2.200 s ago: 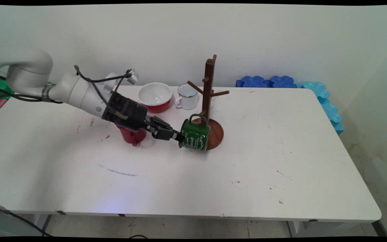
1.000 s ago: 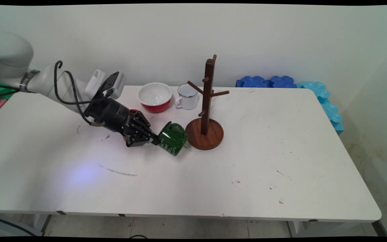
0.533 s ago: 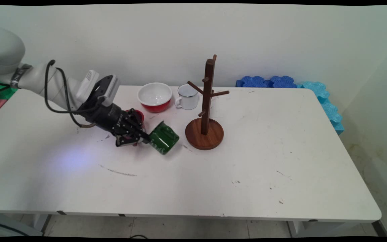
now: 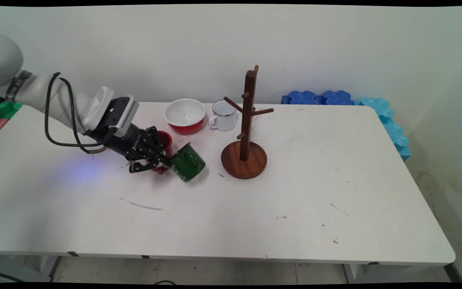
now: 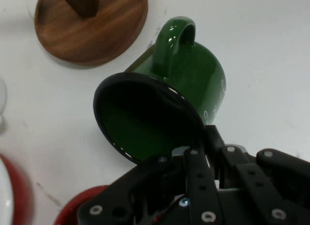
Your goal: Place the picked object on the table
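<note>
**Green mug carried away from the mug tree, tilted in the gripper**

Over the last couple of seconds the gripper (image 4: 166,162) has drawn back toward 9 o'clock across the table (image 4: 295,208). Earlier the green mug (image 4: 187,162) was against the wooden base of the mug tree (image 4: 245,132); now it hangs well apart from that base, at its 9 o'clock, and the arm has swung round so that the hand camera housing faces up. The mug has come along with the hand at every step, so the grip appears secure.

The fingers are pinched on the mug's rim, one inside the mouth and one outside the wall, as the hand view shows with the rim (image 5: 145,113) running into the black linkage. The mug is tilted, mouth turned toward the gripper and handle (image 5: 174,38) on the side toward the tree. Whether its lower edge touches the table cannot be told.

The mug is glossy dark green enamel with a dark rim and faint white lettering on its side. A red cup (image 4: 163,141) stands just behind the fingers, partly hidden. A red-and-white bowl (image 4: 185,115) and a white mug (image 4: 223,115) sit at 12 o'clock, near the wall.
</note>
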`<state>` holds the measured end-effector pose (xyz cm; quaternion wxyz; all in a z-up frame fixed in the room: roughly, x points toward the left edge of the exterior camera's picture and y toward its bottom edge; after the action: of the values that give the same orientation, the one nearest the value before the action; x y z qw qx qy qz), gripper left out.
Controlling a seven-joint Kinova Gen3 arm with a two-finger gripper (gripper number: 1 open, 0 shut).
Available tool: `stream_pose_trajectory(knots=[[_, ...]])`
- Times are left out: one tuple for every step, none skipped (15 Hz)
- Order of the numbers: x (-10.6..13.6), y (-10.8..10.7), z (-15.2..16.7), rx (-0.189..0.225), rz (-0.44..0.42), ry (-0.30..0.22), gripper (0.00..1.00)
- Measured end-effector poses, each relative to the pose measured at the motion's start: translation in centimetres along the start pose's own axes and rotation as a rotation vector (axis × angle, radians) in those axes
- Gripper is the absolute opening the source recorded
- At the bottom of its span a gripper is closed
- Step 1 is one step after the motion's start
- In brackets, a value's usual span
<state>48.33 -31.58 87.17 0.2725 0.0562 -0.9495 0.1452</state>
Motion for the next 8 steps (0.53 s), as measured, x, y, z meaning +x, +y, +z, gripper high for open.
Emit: stream_pose_trajectory(knots=[[0.15, -0.08, 0.01, 0.007, 0.024, -0.006, 0.0], [0.3, -0.15, 0.04, 0.014, 0.047, -0.012, 0.0], [0.46, -0.22, 0.07, 0.021, 0.069, -0.017, 0.0], [0.58, -0.28, 0.13, 0.026, 0.089, -0.022, 0.0], [0.7, -0.35, 0.22, 0.031, 0.11, -0.027, 0.0], [0.8, -0.41, 0.32, 0.035, 0.129, -0.03, 0.0], [0.89, -0.46, 0.45, 0.039, 0.15, -0.034, 0.0], [0.97, -0.49, 0.61, 0.043, 0.172, -0.038, 0.0]])
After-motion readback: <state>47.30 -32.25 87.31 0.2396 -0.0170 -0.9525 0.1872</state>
